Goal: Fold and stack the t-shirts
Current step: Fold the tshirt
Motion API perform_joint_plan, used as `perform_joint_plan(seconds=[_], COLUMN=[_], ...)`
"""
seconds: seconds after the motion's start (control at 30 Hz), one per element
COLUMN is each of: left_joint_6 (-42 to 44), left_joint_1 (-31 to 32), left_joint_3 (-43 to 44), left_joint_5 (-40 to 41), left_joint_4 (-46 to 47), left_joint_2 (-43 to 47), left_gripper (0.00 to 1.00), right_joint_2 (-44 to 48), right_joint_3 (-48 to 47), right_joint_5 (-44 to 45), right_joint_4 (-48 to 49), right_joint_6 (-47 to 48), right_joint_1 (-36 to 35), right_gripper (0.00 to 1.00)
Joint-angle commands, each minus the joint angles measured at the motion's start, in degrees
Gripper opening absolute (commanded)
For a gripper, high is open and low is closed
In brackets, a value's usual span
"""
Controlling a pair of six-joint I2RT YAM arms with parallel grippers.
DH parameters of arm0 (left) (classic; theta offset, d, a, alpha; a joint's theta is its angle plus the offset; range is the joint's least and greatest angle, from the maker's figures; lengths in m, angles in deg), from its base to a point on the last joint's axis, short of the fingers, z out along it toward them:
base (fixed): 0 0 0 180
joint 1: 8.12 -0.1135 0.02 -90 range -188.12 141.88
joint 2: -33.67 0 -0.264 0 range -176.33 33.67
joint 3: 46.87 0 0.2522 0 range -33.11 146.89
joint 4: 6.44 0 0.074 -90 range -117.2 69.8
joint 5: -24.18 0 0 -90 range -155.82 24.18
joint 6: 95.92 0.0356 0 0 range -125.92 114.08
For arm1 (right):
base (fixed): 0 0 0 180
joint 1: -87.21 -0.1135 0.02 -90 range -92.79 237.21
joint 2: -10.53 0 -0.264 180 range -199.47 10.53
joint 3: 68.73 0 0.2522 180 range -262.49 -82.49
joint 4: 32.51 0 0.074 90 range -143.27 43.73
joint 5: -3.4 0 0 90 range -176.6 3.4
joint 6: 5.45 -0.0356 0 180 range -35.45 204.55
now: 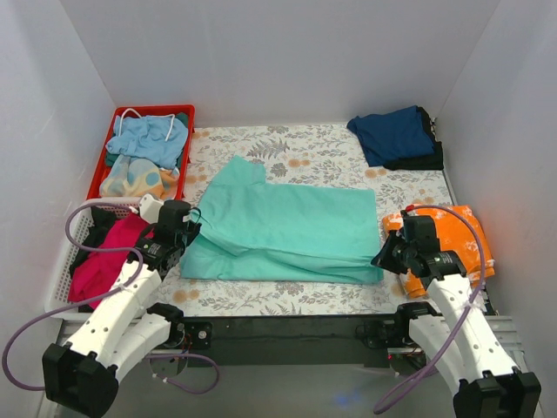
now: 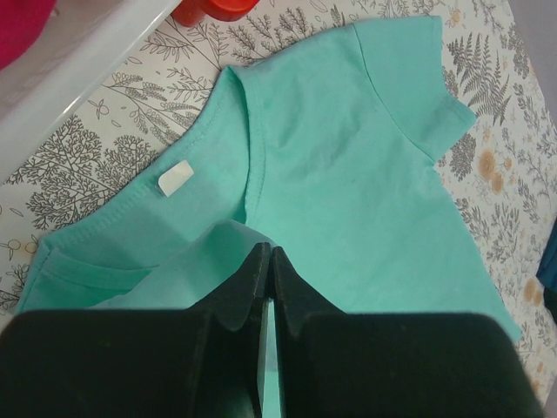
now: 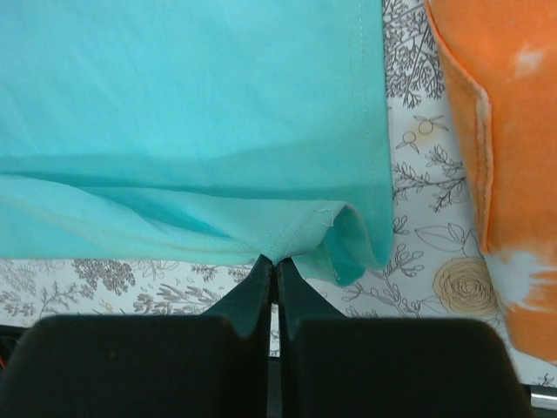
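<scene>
- Table (image 1: pixel 261 298), covered in a leaf-and-flower print, carries all that we see, and both arms reach in from its near edge.
- Teal shirt (image 1: pixel 287 231) lies across the middle of the table. Its collar end is to the left and its hem to the right, and one sleeve sticks out toward the far left. We see a second layer of cloth doubled over along its near long edge.
- Red crate (image 1: pixel 152 108) stands at the far left corner. It holds a light blue cloth (image 1: pixel 148 135) and, nearer to us, a mottled cloth (image 1: pixel 135 178).
- White basket (image 1: pixel 63 270) sits at the left edge, nearer than the crate, with a bunched magenta shirt (image 1: pixel 109 257) in it.
- Orange shirt (image 1: pixel 457 231), flecked with white, lies at the near right. It is just beside the teal hem, and a strip of table shows between them.
- Navy shirt (image 1: pixel 392 135) lies folded at the far right corner, well apart from the teal shirt.
- Left gripper (image 2: pixel 270 252) is at the collar end of the teal shirt. Its jaws are pressed together, and a fold of teal cloth rises between them, so we take it as clamped on the shirt.
- Right gripper (image 3: pixel 275 261) is at the shirt's near right corner. Its jaws are closed and pinch the hem where the cloth curls.
- Label (image 2: pixel 175 178), small and white, lies inside the collar.
</scene>
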Motion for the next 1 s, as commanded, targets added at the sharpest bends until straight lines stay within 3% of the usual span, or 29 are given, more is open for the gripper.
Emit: perform_joint_plan(seconds=[0.0, 0.4, 0.47, 0.53, 0.6, 0.73, 0.87, 0.97], left_joint_6=[0.72, 0.54, 0.54, 0.37, 0.54, 0.98, 2.82, 3.36], left_joint_1=[-0.07, -0.06, -0.07, -0.06, -0.06, -0.07, -0.07, -0.06], left_joint_3=[0.78, -0.80, -0.89, -1.07, -0.81, 0.16, 1.66, 2.18], left_joint_5=[3.89, 5.83, 6.45, 6.45, 6.54, 7.41, 7.68, 6.72], left_joint_4=[2.87, 3.13, 2.87, 2.87, 3.04, 3.04, 2.96, 2.34], left_joint_2=[-0.81, -0.81, -0.46, -0.20, -0.37, -0.55, -0.46, 0.15], left_gripper=[0.00, 0.00, 0.00, 0.00, 0.00, 0.19, 0.30, 0.33], right_joint_2=[-4.65, -14.24, -14.77, -15.21, -15.30, -13.10, -12.31, -12.13], right_joint_3=[-0.40, 1.36, 1.45, 1.45, 0.84, -0.22, -1.10, 0.13], right_joint_5=[2.57, 9.15, 9.78, 10.57, 11.10, 12.59, 11.19, 9.00], right_joint_4=[10.12, 18.39, 18.40, 18.57, 18.66, 20.76, 21.82, 21.74], right_joint_6=[-1.40, -2.45, -2.54, -2.45, -2.01, -0.96, 0.80, 1.33], right_joint_1=[-0.26, -0.26, -0.17, -0.17, -0.26, -0.26, -0.52, -1.58], right_gripper=[0.02, 0.03, 0.12, 0.31, 0.41, 0.54, 0.54, 0.53])
